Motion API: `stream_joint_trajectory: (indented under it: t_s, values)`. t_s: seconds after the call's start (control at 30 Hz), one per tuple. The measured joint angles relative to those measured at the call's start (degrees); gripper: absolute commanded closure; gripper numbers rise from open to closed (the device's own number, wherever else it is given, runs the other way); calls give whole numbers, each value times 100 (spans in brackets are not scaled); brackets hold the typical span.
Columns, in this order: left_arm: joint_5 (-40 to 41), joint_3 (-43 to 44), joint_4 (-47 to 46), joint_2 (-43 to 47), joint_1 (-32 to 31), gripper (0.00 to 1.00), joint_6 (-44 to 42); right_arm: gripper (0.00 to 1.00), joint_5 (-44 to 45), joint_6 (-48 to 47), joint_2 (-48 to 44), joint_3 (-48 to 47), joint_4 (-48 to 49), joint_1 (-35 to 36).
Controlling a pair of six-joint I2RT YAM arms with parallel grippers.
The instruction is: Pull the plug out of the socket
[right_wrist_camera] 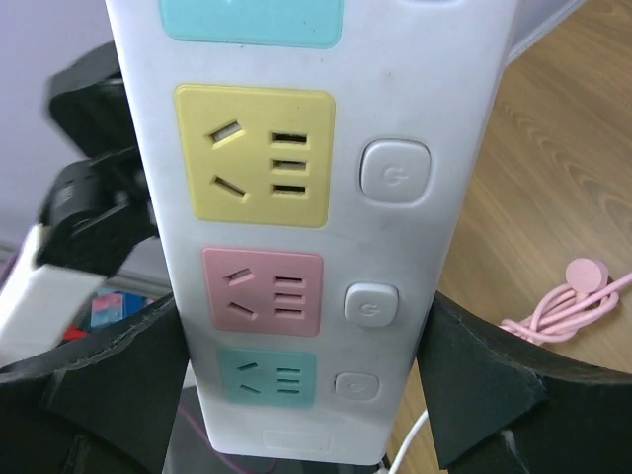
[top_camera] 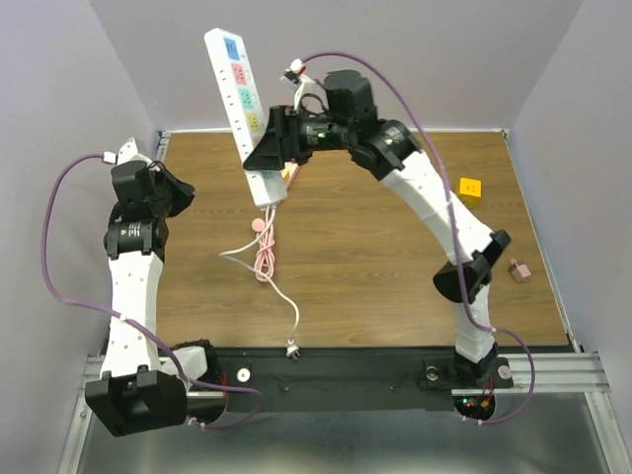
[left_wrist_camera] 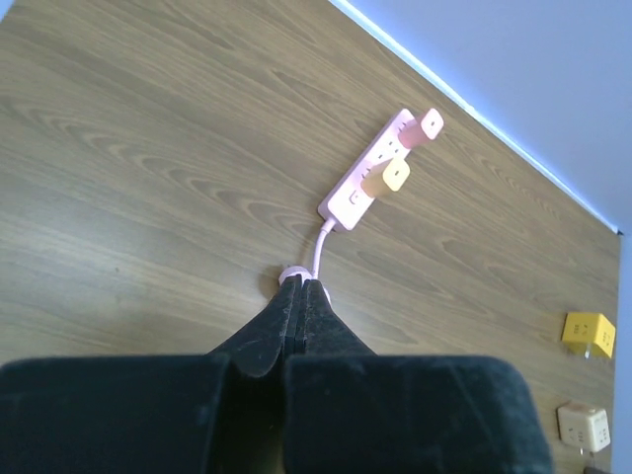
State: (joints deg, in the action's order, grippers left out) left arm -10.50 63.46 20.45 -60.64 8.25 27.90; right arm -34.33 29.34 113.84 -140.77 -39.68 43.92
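Observation:
The socket (top_camera: 244, 111) is a long white power strip with coloured outlet faces. My right gripper (top_camera: 273, 148) grips its lower end and holds it up in the air, tilted. In the right wrist view the strip (right_wrist_camera: 296, 197) sits between my two fingers (right_wrist_camera: 484, 385); the yellow, pink and teal outlets seen there hold no plug. Its thin white cord (top_camera: 281, 296) hangs to the table. My left gripper (top_camera: 181, 195) is shut and empty at the table's left; its tips (left_wrist_camera: 299, 284) hover to the left of a pink cord coil.
A pink power strip (left_wrist_camera: 370, 178) lies on the table with a pink plug (left_wrist_camera: 427, 125) and a yellow plug (left_wrist_camera: 387, 176) in it. Its coiled pink cord (top_camera: 264, 252) lies mid-table. A yellow cube (top_camera: 470, 187) and a pink cube (top_camera: 518, 270) lie at the right.

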Motion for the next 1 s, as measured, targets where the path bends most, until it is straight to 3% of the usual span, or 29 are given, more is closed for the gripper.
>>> stream_joint_trajectory:
  t_s: [0.33,0.57,0.63,0.77,0.8,0.83,0.9,1.0]
  values:
    - [481,-11,278,573,61,100,221,100,-116,446,2715,-201,431,168]
    - [595,-11,317,610,85,100,291,99,-173,1123,3585,-201,802,282]
    - [601,-11,315,608,85,100,302,95,-155,1342,3672,-203,1014,306]
    - [599,-96,260,608,85,100,308,60,37,1770,4057,-492,1491,374]
    - [599,-133,258,608,85,100,308,42,166,1884,4120,-492,1569,391]
    - [597,-179,249,601,85,100,308,16,302,1982,4168,-490,1591,415]
    - [575,-269,243,577,85,100,310,1,505,2135,4245,-479,1681,459]
    - [531,-310,247,485,87,100,319,0,791,2363,4284,-479,1803,535]
